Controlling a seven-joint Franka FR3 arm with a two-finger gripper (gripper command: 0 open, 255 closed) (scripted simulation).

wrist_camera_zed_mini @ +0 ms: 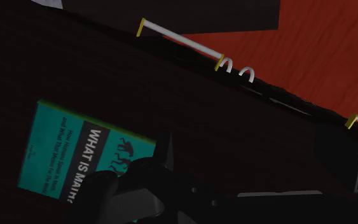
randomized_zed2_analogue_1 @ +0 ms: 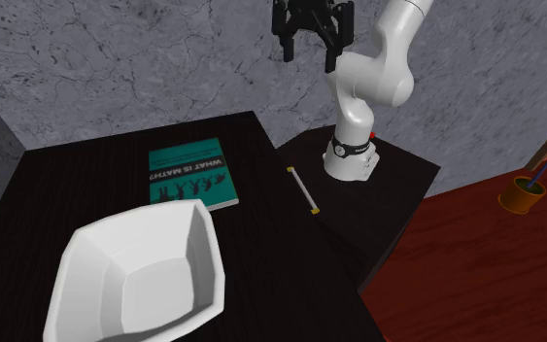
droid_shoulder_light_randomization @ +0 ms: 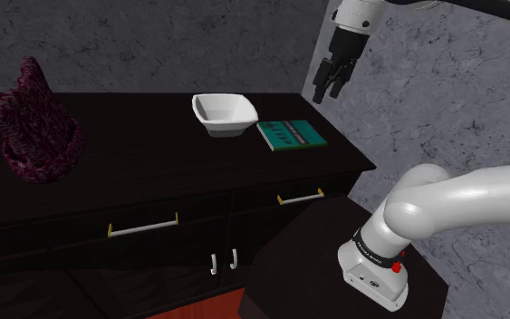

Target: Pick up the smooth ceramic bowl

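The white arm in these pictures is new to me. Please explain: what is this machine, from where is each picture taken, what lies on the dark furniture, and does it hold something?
It is a robot arm standing on a box stand. At its end is a black two-finger tool. The tool is open, holds nothing and hangs in the air.

The shoulder view looks from beside the stand. The second exterior view looks across the dark cabinet toward the arm. The wrist view looks down from the tool itself.

On the cabinet top lie a white bowl, a teal book beside it, and a dark red knitted-looking object farther off. The bowl is what the arm should pick up, and the tool has not reached it yet.
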